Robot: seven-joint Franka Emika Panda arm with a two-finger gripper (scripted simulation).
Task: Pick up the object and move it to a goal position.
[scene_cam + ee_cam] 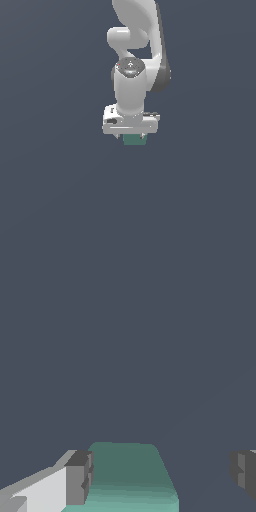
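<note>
Exterior view: one white Panda arm (131, 85) seen from above against a plain dark slate-blue tabletop (55, 190); its wrist points downward, ending in a white claw (133, 136) whose body lies crosswise. Directly beneath the claw body, a small teal-green block (135, 140), only its lower edge showing past the claw; whether the block rests on the tabletop cannot be told here. Wrist view: the teal-green block (127, 476), rounded corners, matte top, lies between the two dark grey fingers (80, 478). One finger sits against the block's side, touching or nearly so; the other finger stands well apart from the block, with bare tabletop (125, 346) visible between them. Claw (162, 476) state: fingers spread apart, not clamped on the block. Block placement: off-centre in the claw's gap, beside the first finger.
</note>
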